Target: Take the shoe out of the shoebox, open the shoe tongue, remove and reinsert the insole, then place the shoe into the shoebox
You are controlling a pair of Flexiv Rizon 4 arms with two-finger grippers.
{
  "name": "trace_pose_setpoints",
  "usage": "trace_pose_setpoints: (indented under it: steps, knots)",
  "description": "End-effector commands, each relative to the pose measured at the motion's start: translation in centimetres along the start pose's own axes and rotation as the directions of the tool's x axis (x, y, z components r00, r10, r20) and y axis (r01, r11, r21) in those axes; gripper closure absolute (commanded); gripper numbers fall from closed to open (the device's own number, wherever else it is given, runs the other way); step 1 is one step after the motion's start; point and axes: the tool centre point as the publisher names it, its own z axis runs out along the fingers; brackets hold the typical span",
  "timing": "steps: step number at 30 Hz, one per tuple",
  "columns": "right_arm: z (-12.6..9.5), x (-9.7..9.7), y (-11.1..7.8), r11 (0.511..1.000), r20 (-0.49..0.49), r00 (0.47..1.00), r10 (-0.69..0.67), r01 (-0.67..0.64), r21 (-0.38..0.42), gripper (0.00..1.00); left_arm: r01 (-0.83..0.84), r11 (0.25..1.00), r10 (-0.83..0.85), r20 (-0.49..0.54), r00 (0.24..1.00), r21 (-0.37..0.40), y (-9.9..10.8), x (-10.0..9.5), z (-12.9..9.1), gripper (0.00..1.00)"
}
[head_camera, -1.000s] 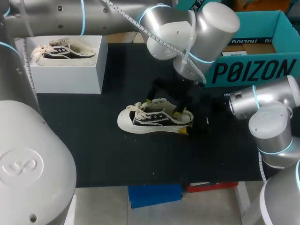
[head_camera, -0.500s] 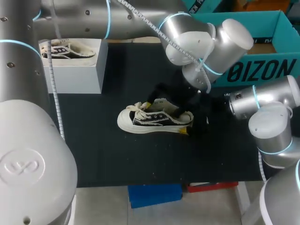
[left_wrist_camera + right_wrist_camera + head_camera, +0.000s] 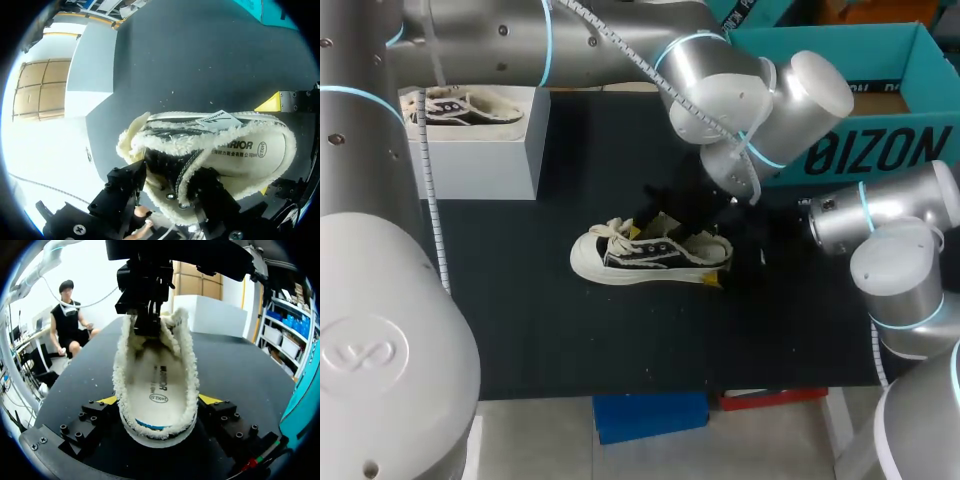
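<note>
Table (image 3: pixel 520 330), dark surface, carries three items: a shoe (image 3: pixel 650 255) standing on its sole near the middle, a white box (image 3: pixel 470 155) at the far left, a teal shoebox (image 3: pixel 880 145) at the far right

Left arm stretched across the middle, left hand (image 3: pixel 167 192) pinching the shoe (image 3: pixel 240 150) tongue; right hand (image 3: pixel 159 400) clamping its heel.

I count two shoes, a shoe (image 3: pixel 650 255) near the one teal shoebox (image 3: pixel 880 150), a second shoe (image 3: pixel 460 108) well apart, one white box (image 3: pixel 470 160), my left gripper (image 3: pixel 167 187) and right gripper (image 3: pixel 159 400).
</note>
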Motion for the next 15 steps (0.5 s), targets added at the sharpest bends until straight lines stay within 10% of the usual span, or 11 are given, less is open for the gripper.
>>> trace_pose_setpoints:
  steps: [1,15]
  knots:
    - [0.1,0.0,0.0,1.000,0.002,1.000,0.002,-0.002,0.001,1.00,-0.012,1.000,0.012,-0.008,1.000,0.014,0.1,-0.3,-0.3,1.00]
    - [0.1,0.0,0.0,1.000,0.002,1.000,0.002,-0.002,0.001,1.00,-0.034,0.995,0.040,-0.055,0.998,0.097,0.2,-0.2,-3.6,1.00]
